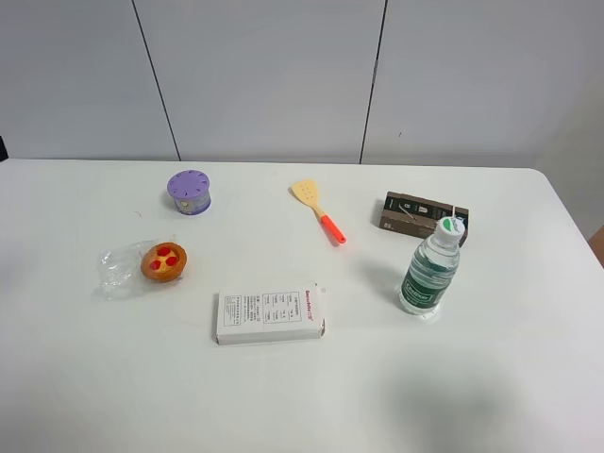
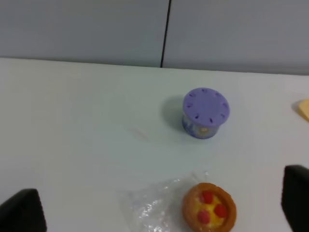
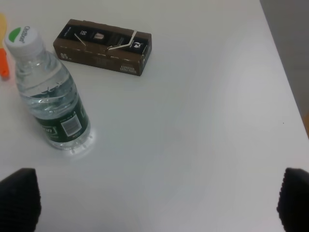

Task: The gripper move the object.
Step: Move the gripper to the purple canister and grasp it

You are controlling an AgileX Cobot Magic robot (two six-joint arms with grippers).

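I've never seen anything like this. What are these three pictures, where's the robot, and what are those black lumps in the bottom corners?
The robot has two arms, each ending in a pincer. One picture comes from a camera mounted high, looking down on a white table; the arms are out of its sight. The other two come from cameras on the wrists. The black lumps are fingertips: the left pincer and the right pincer, both open and holding nothing. On the table lie a purple tub, an orange tart beside clear wrapping, a white box, a spatula, a brown box and a water bottle.
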